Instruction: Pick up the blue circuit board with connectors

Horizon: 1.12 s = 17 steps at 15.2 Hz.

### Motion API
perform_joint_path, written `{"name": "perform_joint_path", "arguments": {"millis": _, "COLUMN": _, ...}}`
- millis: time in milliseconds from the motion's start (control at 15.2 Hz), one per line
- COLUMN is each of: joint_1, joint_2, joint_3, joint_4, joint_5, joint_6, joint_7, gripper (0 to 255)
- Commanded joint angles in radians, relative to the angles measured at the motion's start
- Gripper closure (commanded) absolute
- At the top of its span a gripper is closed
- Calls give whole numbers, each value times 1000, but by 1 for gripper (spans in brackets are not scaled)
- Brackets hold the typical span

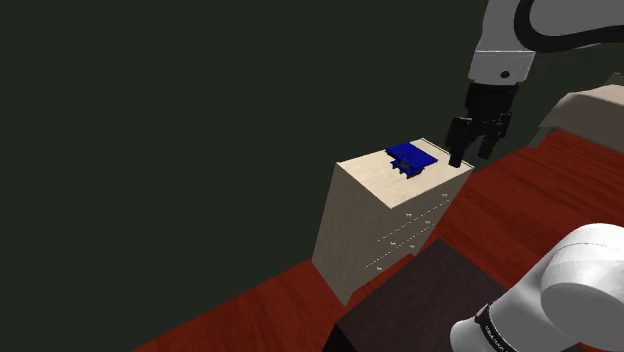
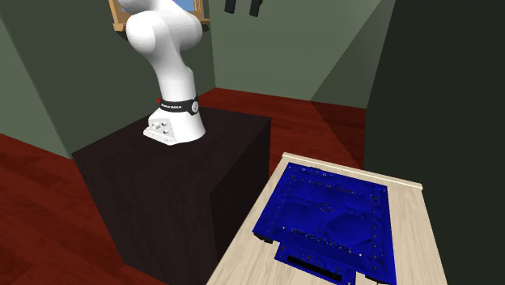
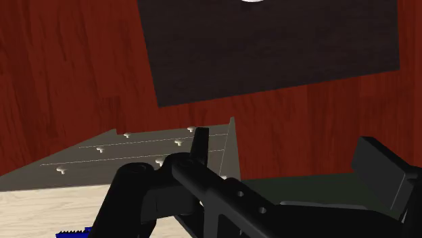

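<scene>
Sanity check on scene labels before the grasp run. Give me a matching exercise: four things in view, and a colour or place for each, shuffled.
Things:
1. circuit board
2. cabinet
3. stand
4. floor

Colour or place:
A. red-brown wood
B. blue, lying on the cabinet's top
C. pale beige, tall box shape
D. dark box, carries the white arm base

Pairs: 1-B, 2-C, 3-D, 4-A

Room in a home, reddish wood floor (image 1: 540, 190), green walls (image 2: 275, 40), pale chest of drawers (image 1: 385, 215)
</scene>
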State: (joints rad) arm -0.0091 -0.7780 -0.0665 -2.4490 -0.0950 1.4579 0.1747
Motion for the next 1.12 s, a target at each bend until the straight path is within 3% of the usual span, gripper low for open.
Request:
{"name": "perform_joint_path", "arguments": {"millis": 0, "joint_1": 0, "joint_2": 0, "joint_3": 0, "joint_4": 0, "joint_5": 0, "joint_6": 0, "joint_7": 0, "gripper": 0}}
{"name": "perform_joint_path", "arguments": {"millis": 594, "joint_1": -45, "joint_2": 159, "joint_3": 145, "joint_4": -194, "joint_5": -329, "joint_6": 366, "joint_7": 136, "gripper": 0}}
{"name": "perform_joint_path", "arguments": {"millis": 1056, "joint_1": -170, "joint_2": 408, "joint_3": 250, "joint_4": -226, "joint_5": -729, "joint_6": 573, "joint_7": 397, "gripper": 0}}
